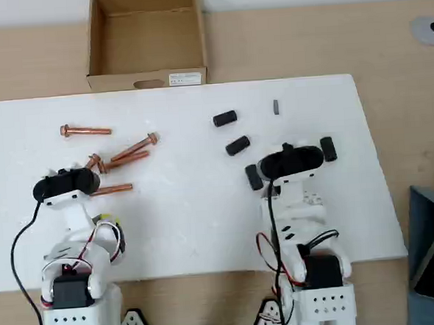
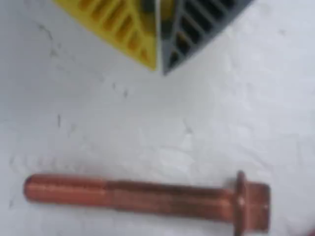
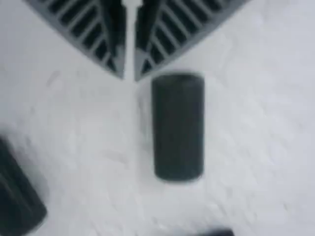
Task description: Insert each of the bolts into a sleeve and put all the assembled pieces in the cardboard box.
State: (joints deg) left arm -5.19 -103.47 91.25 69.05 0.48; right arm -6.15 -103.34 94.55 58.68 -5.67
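**A:** How far along is the job?

**B:** Not begun, by my reading. The bolts (image 1: 135, 147) lie loose on the left half of the white sheet (image 1: 191, 216). The sleeves (image 1: 225, 118) lie loose on the right half, well apart from them. No bolt sits in a sleeve, and no assembled piece lies in the box (image 1: 116, 82) at the far side of the table (image 1: 405, 107).

**A:** How many pieces?

**B:** At least four bolts, a few of them crossed in a small heap near the left arm (image 1: 65, 185). I count four sleeves, one of them right beside the right arm (image 1: 291, 162). There is also a small grey piece (image 1: 276, 107) that I cannot identify.

**A:** The left jaws?

**B:** Closed tip to tip, with nothing in them. They hang low over the sheet, and one bolt (image 2: 133, 195) lies flat near them, not touching.

**A:** And the right jaws?

**B:** All but closed, with only a sliver of gap and nothing in it. A sleeve (image 3: 178, 127) lies on its side just beside the tips, and a second sleeve (image 3: 15, 209) sits farther off.

**A:** So what is left?

**B:** All of it, I think. Each bolt has to be picked up and pushed into a sleeve, and each pair then carried to the box. Each arm seems placed over its own kind of part, but either pair of jaws would have to open before it could grip anything.
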